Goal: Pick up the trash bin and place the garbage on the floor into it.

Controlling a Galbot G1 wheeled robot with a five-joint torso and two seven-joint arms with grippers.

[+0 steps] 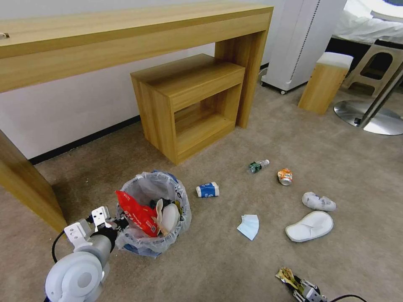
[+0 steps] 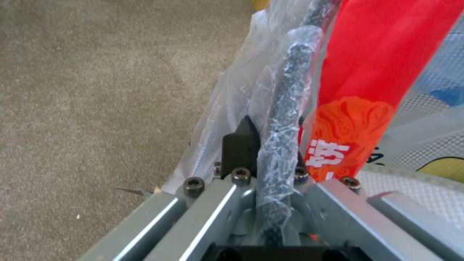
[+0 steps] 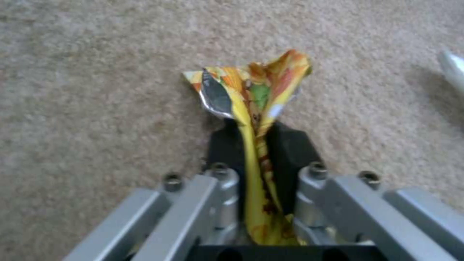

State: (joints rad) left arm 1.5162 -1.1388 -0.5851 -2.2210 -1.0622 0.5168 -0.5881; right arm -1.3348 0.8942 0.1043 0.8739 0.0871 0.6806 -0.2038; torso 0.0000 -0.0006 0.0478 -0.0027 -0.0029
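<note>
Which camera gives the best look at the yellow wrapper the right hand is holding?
The right wrist view: the yellow wrapper sits close up, pinched between the right hand's black fingers above the carpet. The head view shows it small at the bottom edge. The left wrist view faces the trash bin.

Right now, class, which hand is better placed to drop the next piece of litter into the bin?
The right hand: it already pinches the yellow wrapper. The left hand is clamped on the trash bin rim.
</note>
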